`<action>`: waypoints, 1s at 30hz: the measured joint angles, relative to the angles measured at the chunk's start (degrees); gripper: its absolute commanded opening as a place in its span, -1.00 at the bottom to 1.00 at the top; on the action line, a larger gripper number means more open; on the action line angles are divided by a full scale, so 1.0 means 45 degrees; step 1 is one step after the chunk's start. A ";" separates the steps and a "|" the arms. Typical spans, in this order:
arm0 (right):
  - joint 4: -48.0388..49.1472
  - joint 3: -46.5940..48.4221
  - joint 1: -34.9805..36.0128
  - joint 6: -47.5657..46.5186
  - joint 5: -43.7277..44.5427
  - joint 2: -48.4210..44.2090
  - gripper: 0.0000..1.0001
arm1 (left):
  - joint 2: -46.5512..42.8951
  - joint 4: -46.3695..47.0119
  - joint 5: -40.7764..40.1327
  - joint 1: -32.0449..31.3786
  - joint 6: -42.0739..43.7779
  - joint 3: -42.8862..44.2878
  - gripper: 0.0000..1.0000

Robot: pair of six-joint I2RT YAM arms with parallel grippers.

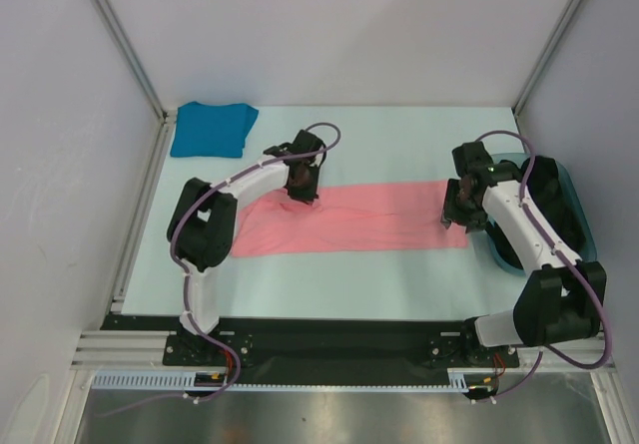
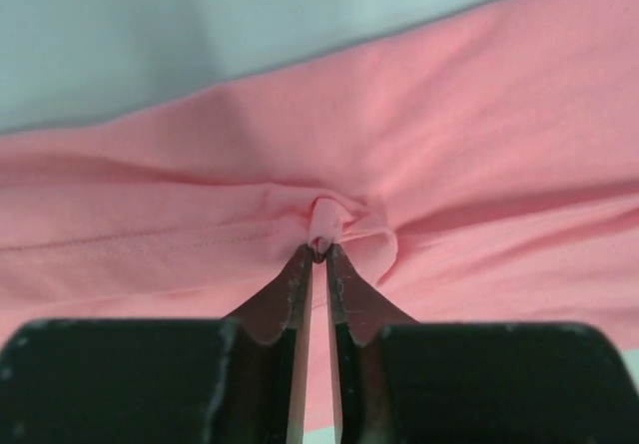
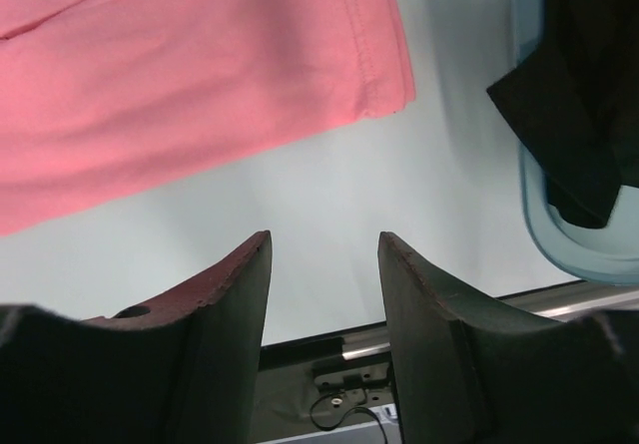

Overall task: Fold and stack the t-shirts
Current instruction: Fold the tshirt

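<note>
At the upper left of the top view, the blue t-shirt (image 1: pixel 213 129) lies folded in a flat square on the pale table (image 1: pixel 389 145), well apart from both my arms. Just right of it and lower down, my left gripper (image 1: pixel 302 190) points down onto the far edge of the pink t-shirt (image 1: pixel 349 220), near that shirt's left end. The pink t-shirt lies as a long band across the middle of the frame.

In my left wrist view the fingers (image 2: pixel 290 294) are drawn almost together at the tips. They are clamped on a small puckered nub of pink cloth, and wrinkles spread out from that pinch.

Further right, my right gripper (image 1: pixel 461 215) sits at the pink shirt's right end. In its wrist view the jaws stand wide apart with nothing between them. Bare table and, lower down, part of the metal rig show in the gap, and the shirt's hemmed corner (image 3: pixel 384 85) lies just beyond the fingertips at the upper middle.

At the far right edge sits a translucent teal tub (image 1: pixel 582 226). Something dark (image 3: pixel 584 115) is in it, and I cannot tell what it is.
</note>
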 measured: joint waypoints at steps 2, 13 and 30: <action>0.0228 -0.0034 0.0000 0.0228 -0.0092 0.0267 0.05 | 0.0335 -0.0039 0.0000 0.0000 0.0005 0.0466 -0.61; 0.1239 -0.0010 -0.0058 0.0889 -0.1331 0.2351 0.04 | 0.1501 -0.0073 -0.0491 -0.0005 0.0155 0.2943 0.36; 0.1579 0.0209 -0.0058 0.0899 -0.1564 0.2361 0.05 | -0.1651 0.0141 -0.0899 0.0680 0.0563 -0.1452 -0.26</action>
